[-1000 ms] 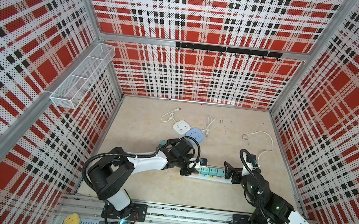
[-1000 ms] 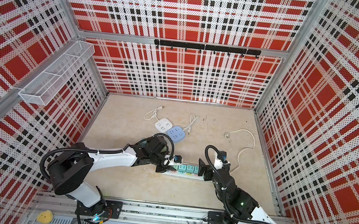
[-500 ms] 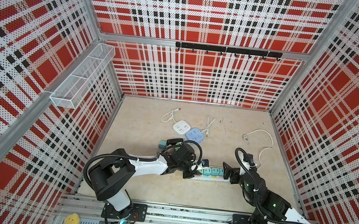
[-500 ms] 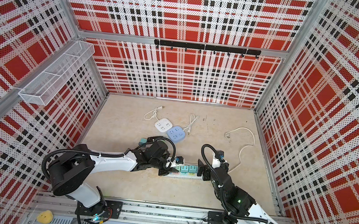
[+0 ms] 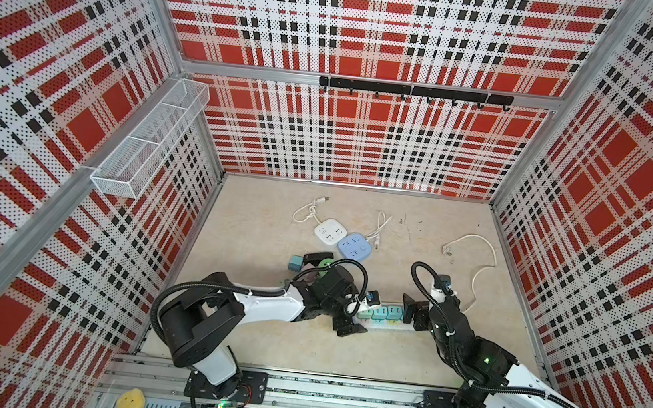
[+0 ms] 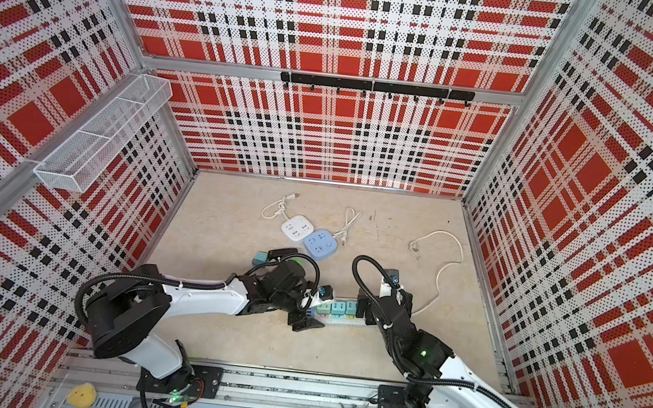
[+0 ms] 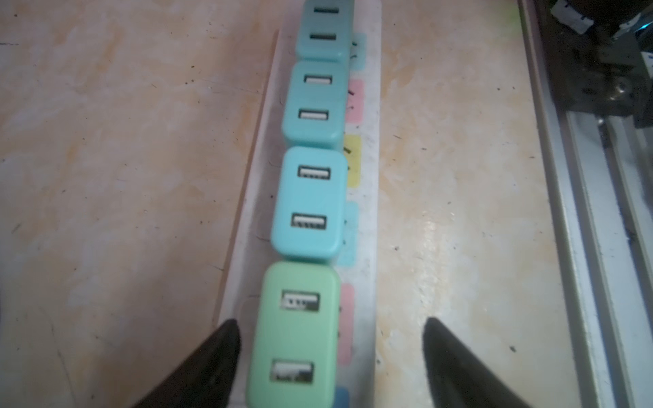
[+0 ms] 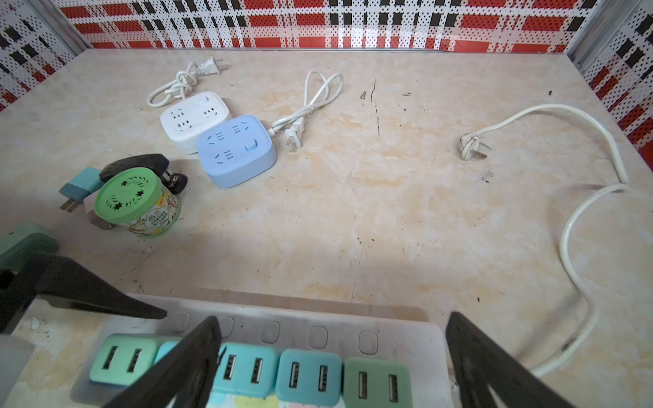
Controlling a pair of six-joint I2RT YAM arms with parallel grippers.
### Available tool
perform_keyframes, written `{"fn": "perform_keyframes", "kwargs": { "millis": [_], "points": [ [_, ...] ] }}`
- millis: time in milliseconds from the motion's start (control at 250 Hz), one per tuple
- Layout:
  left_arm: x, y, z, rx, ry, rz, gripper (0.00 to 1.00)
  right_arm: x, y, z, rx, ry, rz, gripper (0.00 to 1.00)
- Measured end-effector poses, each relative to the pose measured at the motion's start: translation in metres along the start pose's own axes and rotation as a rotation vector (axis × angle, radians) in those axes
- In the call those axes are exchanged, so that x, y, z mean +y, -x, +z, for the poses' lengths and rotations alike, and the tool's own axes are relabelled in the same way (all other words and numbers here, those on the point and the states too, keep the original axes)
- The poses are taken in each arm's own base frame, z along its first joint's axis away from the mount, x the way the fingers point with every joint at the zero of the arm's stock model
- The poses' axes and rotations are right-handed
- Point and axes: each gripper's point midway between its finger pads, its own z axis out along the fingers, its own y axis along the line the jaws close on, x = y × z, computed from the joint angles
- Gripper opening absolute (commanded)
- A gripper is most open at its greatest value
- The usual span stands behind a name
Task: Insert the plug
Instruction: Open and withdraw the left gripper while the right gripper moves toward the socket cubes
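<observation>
- Green plug (image 7: 296,335) sits seated in the second socket from the left end of the white power strip (image 5: 388,324), lower centre in both top views.
- The strip holds five plugs in one row, packed side by side. The can (image 8: 136,201), left of centre, wears a closed green lid.
- Left gripper (image 7: 330,320), mostly closed a second ago, now stands spread, one finger on each side of the green plug.
- Right gripper (image 8: 332,316) stays spread wide, hovering well above the strip's right end.
- Counted: five seated plugs; two socket cubes at upper centre of the floor, one white (image 8: 194,118) and one blue (image 8: 235,150); two arms.
</observation>
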Motion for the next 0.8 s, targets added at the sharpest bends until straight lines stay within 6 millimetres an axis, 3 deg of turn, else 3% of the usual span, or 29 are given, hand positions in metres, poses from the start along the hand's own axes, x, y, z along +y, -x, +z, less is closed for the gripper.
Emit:
{"fn": "perform_keyframes", "kwargs": {
  "millis": [132, 260, 340, 396, 492, 644, 800],
  "points": [
    [0.016, 0.043, -0.05, -0.13, 0.135, -0.02, 0.99, 0.003, 0.012, -0.001, -0.016, -0.006, 0.007, 1.0],
    [0.048, 0.091, -0.127, -0.361, 0.335, -0.115, 0.99, 0.012, 0.026, 0.005, -0.017, -0.009, 0.003, 1.0],
    [0.072, 0.097, -0.173, -0.485, 0.471, -0.21, 1.0, 0.022, 0.032, 0.013, -0.003, -0.011, -0.009, 1.0],
    [0.088, 0.086, -0.201, -0.546, 0.565, -0.275, 1.0, 0.031, 0.036, 0.022, 0.01, -0.009, -0.019, 1.0],
    [0.108, 0.048, -0.223, -0.571, 0.697, -0.379, 1.0, 0.048, 0.035, 0.04, 0.043, 0.0, -0.045, 1.0],
    [0.119, -0.033, -0.23, -0.528, 0.862, -0.563, 0.99, 0.079, 0.03, 0.075, 0.117, 0.014, -0.113, 1.0],
    [0.119, -0.095, -0.237, -0.539, 1.008, -0.71, 1.0, 0.113, 0.029, 0.112, 0.177, 0.03, -0.146, 1.0]
  ]
}}
